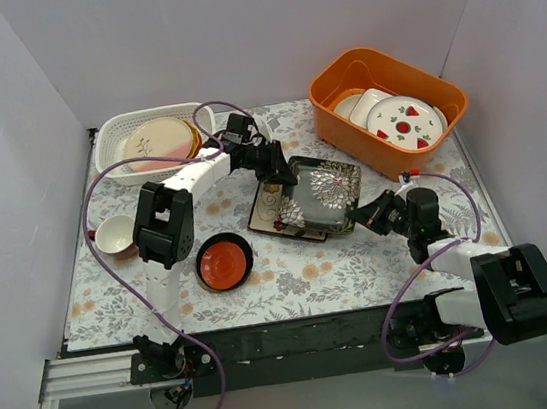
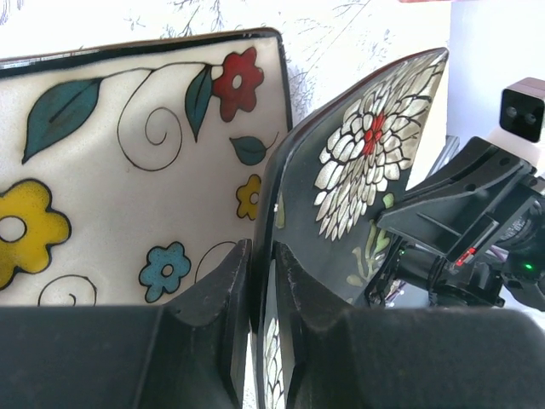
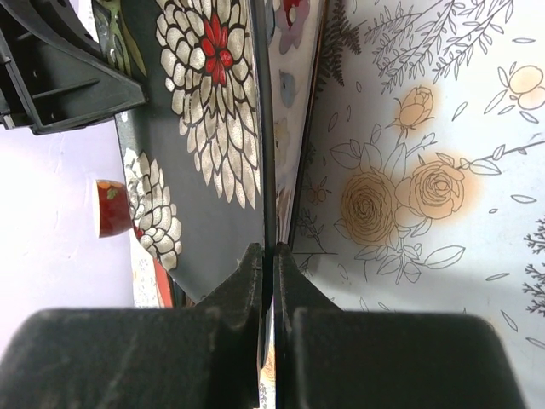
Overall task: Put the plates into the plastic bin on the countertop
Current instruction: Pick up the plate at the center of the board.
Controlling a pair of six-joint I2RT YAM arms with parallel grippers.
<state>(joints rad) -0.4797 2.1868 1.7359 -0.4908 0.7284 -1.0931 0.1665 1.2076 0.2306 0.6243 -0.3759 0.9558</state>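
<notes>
The dark floral square plate [image 1: 324, 190] is tilted up off the cream flowered square plate [image 1: 272, 210] in the middle of the countertop [image 1: 292, 268]. My left gripper [image 1: 285, 175] is shut on its far-left rim, a finger on each face [image 2: 262, 273]. My right gripper [image 1: 364, 215] is shut on the opposite near-right rim [image 3: 272, 264]. The dark plate [image 2: 341, 170] is held at an angle partly over the cream plate [image 2: 128, 170]. The white plastic bin [image 1: 108, 151] at the back left holds a yellow and a pink plate [image 1: 159, 139]. A small red dish [image 1: 225, 261] lies in front of the left arm.
An orange tub [image 1: 386, 99] with white strawberry plates stands at the back right. A small white cup [image 1: 114, 235] sits at the left edge beside the left arm. White walls close in the left, back and right sides.
</notes>
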